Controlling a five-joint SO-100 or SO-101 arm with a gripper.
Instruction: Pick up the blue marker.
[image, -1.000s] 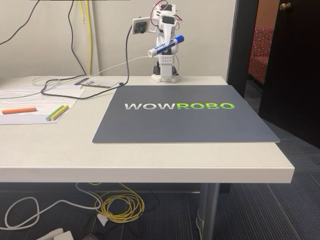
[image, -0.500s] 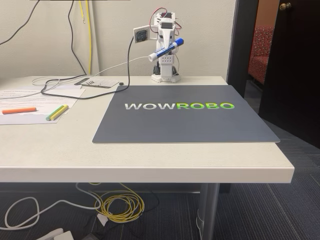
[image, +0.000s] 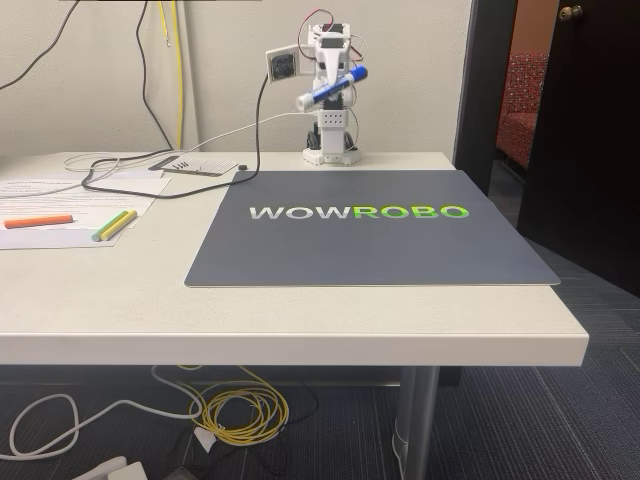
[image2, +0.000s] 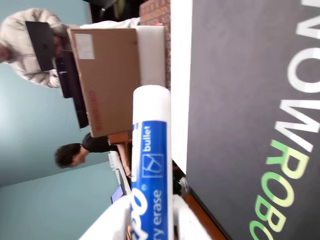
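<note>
Near: dark mat (image: 370, 228) bare. Far centre: gripper (image: 331, 87) clamped on blue marker (image: 331, 87), raised well above table (image: 300, 310), cap end tilted up right. Lift judged complete; advise holding clamp firm, avoiding jerks.

Mat (image: 370, 235) surface is left bare, so free passage is offered across it. Left side of table (image: 150, 300) is obstructed by papers (image: 70, 190), orange pen (image: 38, 221), green and yellow pens (image: 114, 225), and cables (image: 150, 165) near the back edge.
</note>
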